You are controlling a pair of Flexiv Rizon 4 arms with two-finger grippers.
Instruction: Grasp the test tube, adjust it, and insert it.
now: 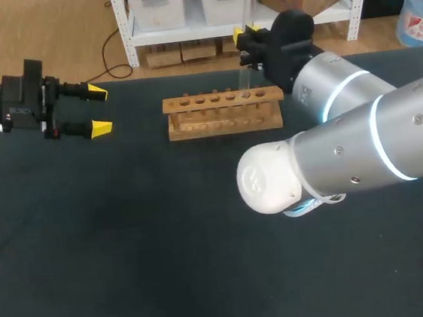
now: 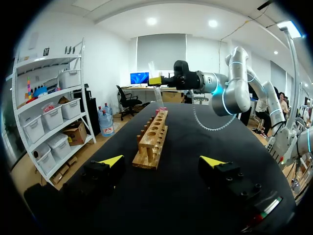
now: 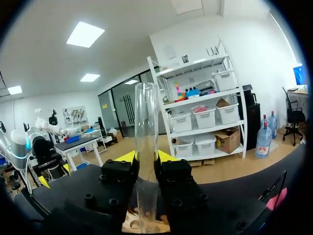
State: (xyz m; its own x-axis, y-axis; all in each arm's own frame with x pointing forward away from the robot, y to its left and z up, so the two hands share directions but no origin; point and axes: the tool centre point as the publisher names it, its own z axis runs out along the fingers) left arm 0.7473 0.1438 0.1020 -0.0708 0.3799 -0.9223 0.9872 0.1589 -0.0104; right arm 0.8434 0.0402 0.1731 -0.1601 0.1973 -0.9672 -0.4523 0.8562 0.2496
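– Grippers first: how many, and what does each one have?

– Two. The right gripper [image 1: 246, 32] is over the far side of the table [image 1: 130, 250], with its fingers closed onto the test tube [image 1: 245, 79], one from each side. In the right wrist view, the right gripper [image 3: 146, 156] has a yellow tip on each side of the test tube [image 3: 146, 127]. The left gripper [image 1: 99, 110] hangs over the table's left side, well apart from everything. Its fingers are spread wide with nothing between them.

– How many tubes?

– One, clear glass and upright. The fingers grip it partway up, so a good length stands above them.

– And where is its lower end?

– Down at the top of the wooden rack [image 1: 222, 116], at the second hole from the rack's right end. I cannot tell how deep it sits.

– How many racks and holes?

– One rack, lying crosswise near the table's far edge. I count six holes in a single row along its top, and no other hole has a tube.

– What does the left wrist camera see?

– The left gripper [image 2: 161, 160] shows two yellow tips set far apart. Ahead of them the rack [image 2: 151, 142] runs lengthwise away. At its far end the test tube [image 2: 157, 95] hangs from the right gripper [image 2: 155, 81].
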